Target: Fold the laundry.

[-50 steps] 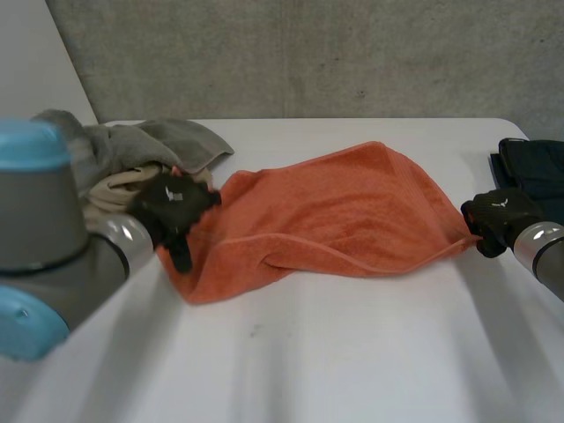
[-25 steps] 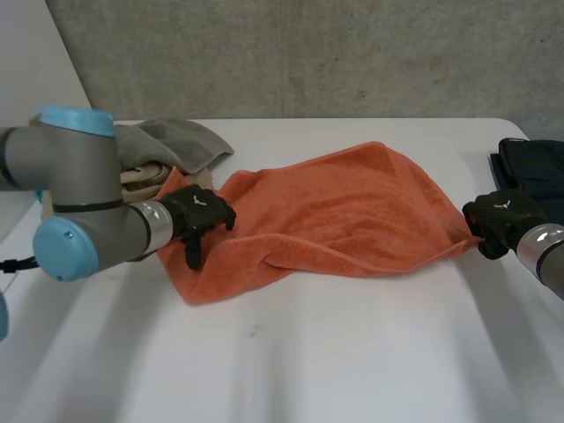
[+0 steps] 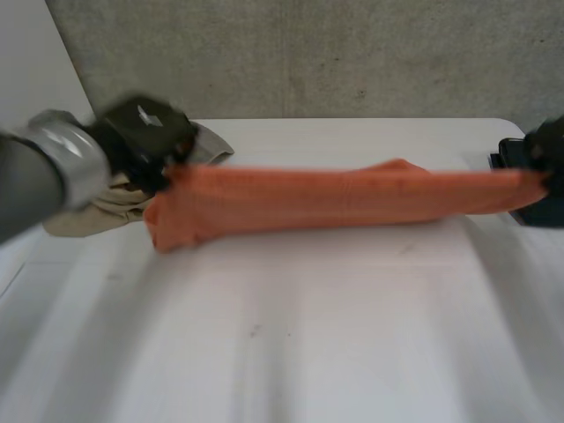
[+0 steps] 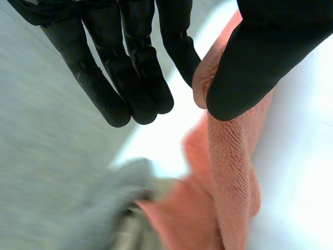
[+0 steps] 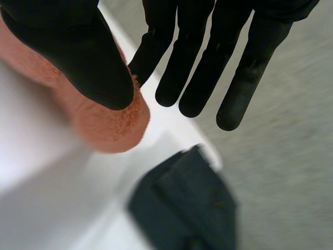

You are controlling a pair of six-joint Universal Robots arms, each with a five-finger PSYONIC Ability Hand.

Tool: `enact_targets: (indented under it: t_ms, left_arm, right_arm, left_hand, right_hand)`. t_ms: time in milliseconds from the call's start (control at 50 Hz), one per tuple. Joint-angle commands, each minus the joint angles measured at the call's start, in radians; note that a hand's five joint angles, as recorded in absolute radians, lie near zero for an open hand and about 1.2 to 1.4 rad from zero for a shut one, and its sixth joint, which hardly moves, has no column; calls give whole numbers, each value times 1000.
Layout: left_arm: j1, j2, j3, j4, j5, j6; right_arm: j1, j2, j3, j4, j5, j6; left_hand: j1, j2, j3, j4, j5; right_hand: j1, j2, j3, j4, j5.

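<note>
Both hands have risen and drawn apart within the last second. The towel (image 3: 335, 198), which lay slack and spread on the tabletop (image 3: 291, 344) a moment ago, is now a taut orange band. One end is just beside the pile (image 3: 88, 198) and the other is well away from the pile, by the dark garment (image 3: 509, 157). Can't tell whether its lower fold touches the tabletop.

- At the pile end, the left hand (image 3: 145, 132) pinches the towel's edge between thumb and nearest finger, with the other fingers straight.
- At the end far from the pile, the right hand (image 3: 548, 145) clamps the corner under its thumb against a finger, with the rest extended.

Judgement: this is the stretch-out step. The cloth is straightened end to end but bunched along its length, so it needs laying flat before any real fold. No fold has been made yet, and the pile is waiting.
</note>
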Motion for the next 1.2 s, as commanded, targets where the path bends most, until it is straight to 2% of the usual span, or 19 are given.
enact_targets:
  t_ms: [20, 120, 200, 280, 420, 520, 560, 600, 620, 700, 720, 820, 900, 1000, 1140, 1200]
  left_arm:
    - [29, 299, 14, -1, -8, -26]
    - [38, 355, 14, -38, -25, -40]
    - [56, 341, 4, -73, -42, -38]
    - [61, 261, -10, -61, -48, -35]
    - [59, -47, 83, 120, -71, -12]
    - [33, -237, 333, 293, -83, 3]
    - [27, -314, 495, 390, -97, -3]
    - [22, -346, 591, 448, -116, -26]
    - [19, -354, 672, 498, -137, -49]
    - [9, -339, 741, 578, -188, -109]
    - [6, -331, 737, 588, -194, -116]
    - [-4, -250, 618, 589, -206, -127]
    - [1, -158, 400, 586, -218, -109]
    - [1, -52, 66, 603, -211, -83]
    - [-34, -58, -310, 673, -200, -49]
    - [-41, -108, -389, 704, -217, -31]
  right_arm:
    - [-37, -128, -257, 207, -6, 124]
    - [-65, -132, -388, 303, -19, 181]
    - [-79, -112, -405, 331, -44, 195]
    - [-15, -60, -391, 319, -38, 186]
    - [71, 88, -372, 242, 33, 166]
    - [148, 181, -434, 22, 141, 198]
    - [165, 201, -475, -133, 204, 236]
    - [167, 202, -495, -250, 247, 273]
    - [163, 199, -509, -366, 290, 314]
    - [165, 161, -517, -570, 355, 388]
    - [165, 153, -517, -578, 356, 393]
    - [167, 118, -506, -494, 307, 393]
    - [154, 96, -448, -382, 258, 408]
    - [118, 72, -286, -267, 189, 424]
    - [91, 75, -18, -215, 87, 401]
    - [68, 115, 104, -243, 47, 350]
  left_hand:
    - [242, 202, 210, 203, 252]
    - [242, 202, 210, 203, 252]
    - [242, 202, 210, 203, 252]
    - [242, 202, 210, 203, 252]
    - [242, 202, 210, 203, 252]
    - [242, 202, 210, 203, 252]
    - [242, 202, 210, 203, 252]
    - [242, 202, 210, 203, 252]
    - [242, 202, 210, 203, 252]
    - [242, 202, 210, 203, 252]
    - [242, 202, 210, 203, 252]
    - [242, 202, 210, 203, 252]
    - [242, 202, 210, 203, 252]
    - [242, 202, 210, 203, 252]
    - [242, 202, 210, 203, 252]
    - [242, 202, 210, 203, 252]
  right_hand:
    - [275, 222, 207, 199, 220]
    - [275, 222, 207, 199, 220]
    - [275, 222, 207, 199, 220]
    - [275, 222, 207, 199, 220]
    - [275, 222, 207, 199, 220]
    - [275, 222, 207, 199, 220]
    - [275, 222, 207, 199, 220]
    - [275, 222, 207, 199, 220]
    - [275, 222, 207, 199, 220]
    - [275, 222, 207, 199, 220]
    - [275, 222, 207, 199, 220]
    - [275, 222, 207, 199, 220]
    - [275, 222, 207, 199, 220]
    - [275, 222, 207, 199, 220]
    - [275, 222, 207, 199, 220]
    - [275, 222, 207, 199, 220]
